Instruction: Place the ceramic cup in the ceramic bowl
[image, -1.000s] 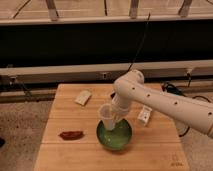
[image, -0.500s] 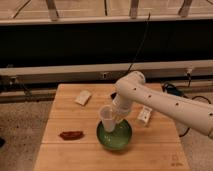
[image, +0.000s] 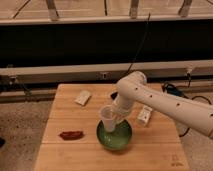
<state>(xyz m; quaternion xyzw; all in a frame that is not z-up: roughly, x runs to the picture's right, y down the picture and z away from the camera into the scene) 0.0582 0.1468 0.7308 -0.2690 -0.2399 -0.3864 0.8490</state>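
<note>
The ceramic cup (image: 107, 118) is a small white tapered cup, tilted, held over the left part of the ceramic bowl (image: 115, 137). The bowl is round, green inside, and sits on the wooden table near its front middle. My gripper (image: 114, 116) comes down from the white arm at the right and is at the cup's rim, shut on the cup. The cup's base hangs just above or at the bowl's inside; I cannot tell whether it touches.
The wooden table (image: 75, 155) carries a small white packet (image: 83, 97) at the back left, a dark red object (image: 71, 134) at the front left and a white rectangular box (image: 145, 115) right of the bowl. A black cable hangs behind the arm.
The cup and gripper have stayed nearly in place over the bowl. The other things have not moved.
</note>
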